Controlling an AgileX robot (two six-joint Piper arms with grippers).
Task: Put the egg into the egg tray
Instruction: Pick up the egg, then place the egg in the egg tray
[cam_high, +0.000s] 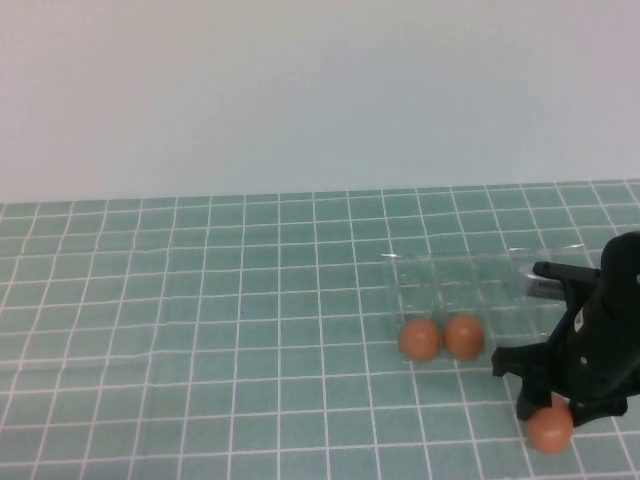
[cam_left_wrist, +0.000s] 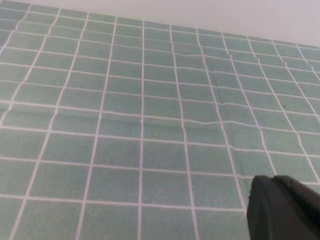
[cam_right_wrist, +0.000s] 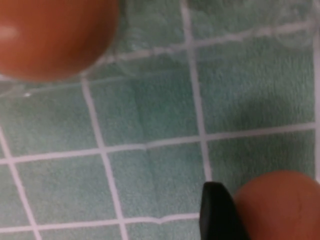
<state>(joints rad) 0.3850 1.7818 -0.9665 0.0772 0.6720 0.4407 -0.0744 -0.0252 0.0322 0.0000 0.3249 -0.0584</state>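
Observation:
The clear egg tray (cam_high: 500, 285) lies on the green checked cloth at the right. Two orange-brown eggs (cam_high: 420, 340) (cam_high: 464, 336) sit side by side in its near row. A third egg (cam_high: 549, 428) is at the table's front right, under my right gripper (cam_high: 552, 412), whose fingers close on it low over the cloth. In the right wrist view this egg (cam_right_wrist: 282, 207) presses against one black finger (cam_right_wrist: 216, 212), and a tray egg (cam_right_wrist: 52, 35) shows beyond. My left gripper (cam_left_wrist: 282, 207) is shut and empty over bare cloth, out of the high view.
The green checked cloth (cam_high: 200, 320) covers the whole table up to a pale wall at the back. The right arm's black body (cam_high: 600, 340) stands just right of the tray's near corner.

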